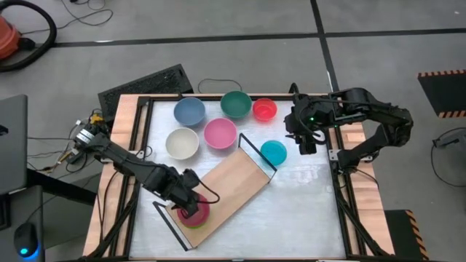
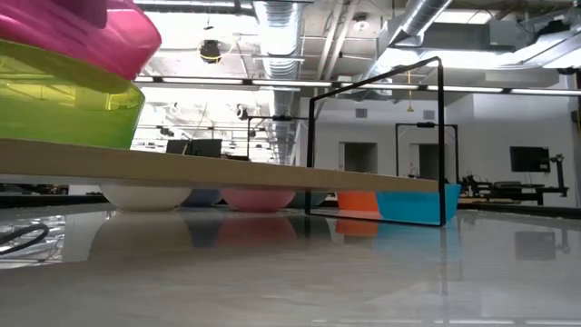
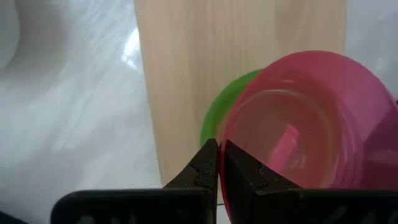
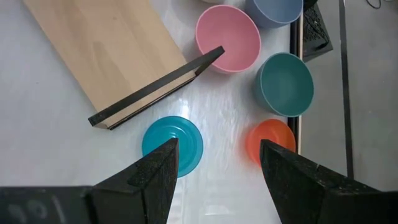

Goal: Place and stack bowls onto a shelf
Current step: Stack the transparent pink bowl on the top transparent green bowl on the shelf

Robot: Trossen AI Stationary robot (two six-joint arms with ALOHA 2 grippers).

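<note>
Pinched on the near rim of the small magenta plastic bowl [image 3: 311, 124], the left gripper [image 3: 219, 163] has its fingers almost closed, holding that bowl tilted over the small lime green bowl [image 3: 222, 109] so it can nest. Both sit at one end of the flat light-wood shelf [image 1: 229, 185], lying angled on the white surface [image 1: 306, 211]. Farther off, the right gripper [image 4: 217, 158] hovers partly open and empty above the small cyan bowl [image 4: 172, 144], likely next. Beyond wait red [image 1: 264, 109], pink [image 1: 220, 133], cream [image 1: 182, 143], teal [image 1: 236, 104] and blue [image 1: 189, 111] bowls.
</note>
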